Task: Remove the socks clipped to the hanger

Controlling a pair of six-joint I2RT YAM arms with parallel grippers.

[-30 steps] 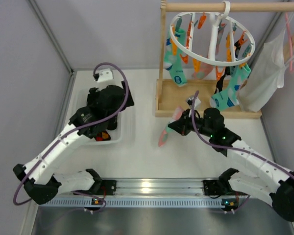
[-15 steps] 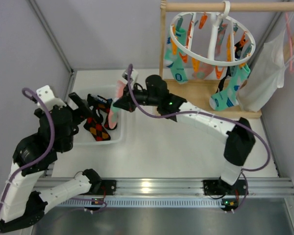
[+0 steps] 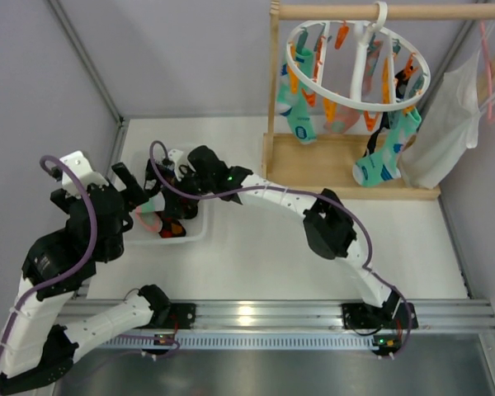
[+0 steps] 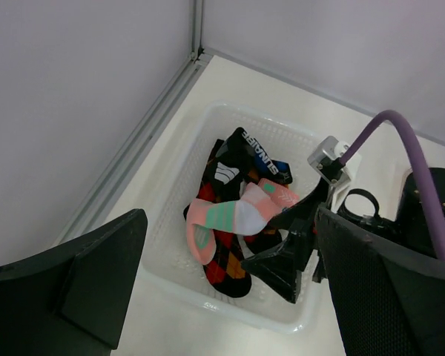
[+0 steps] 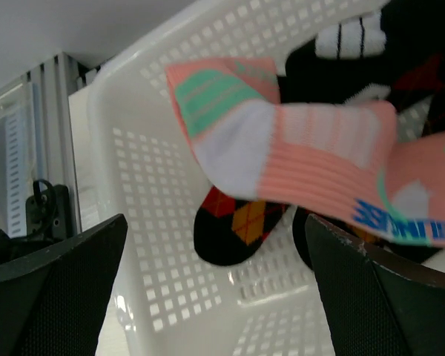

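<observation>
Opening wide, right claw [image 5: 215,222] released pink sock [image 5: 319,170].

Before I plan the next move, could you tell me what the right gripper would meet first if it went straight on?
Most likely the pink sock, lying in the white basket, squarely ahead of the right gripper, whose fingers stand open; the depth is unclear.

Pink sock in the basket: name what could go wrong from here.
The pink sock lies close to the open right gripper; withdrawing might snag it and drag it out of the basket. The left gripper hovers near the basket, so the two could collide.
</observation>
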